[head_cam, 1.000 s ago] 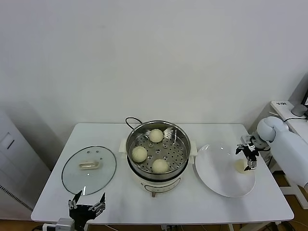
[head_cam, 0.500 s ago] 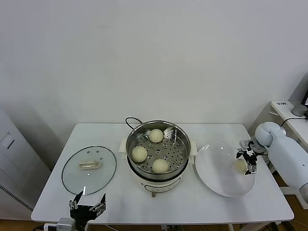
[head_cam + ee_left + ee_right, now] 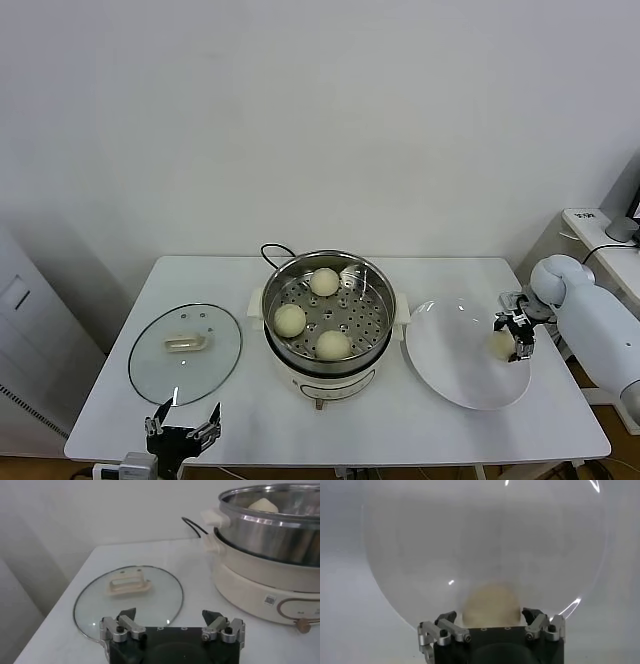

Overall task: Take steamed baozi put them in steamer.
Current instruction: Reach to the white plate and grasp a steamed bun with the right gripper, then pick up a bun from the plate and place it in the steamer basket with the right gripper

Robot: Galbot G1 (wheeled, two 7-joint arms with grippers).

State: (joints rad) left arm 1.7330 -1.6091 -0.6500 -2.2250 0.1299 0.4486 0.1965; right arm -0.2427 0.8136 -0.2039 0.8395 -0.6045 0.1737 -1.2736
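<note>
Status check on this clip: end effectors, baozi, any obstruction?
Right end effector open around last baozi on plate. Left end effector open, parked by lid. Three baozi in steamer. Nothing blocking.

Head cam overhead; wrist cams low.

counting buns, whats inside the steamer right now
Three baozi sit on the perforated floor of the steamer. Whatever lies under that floor is hidden.
</note>
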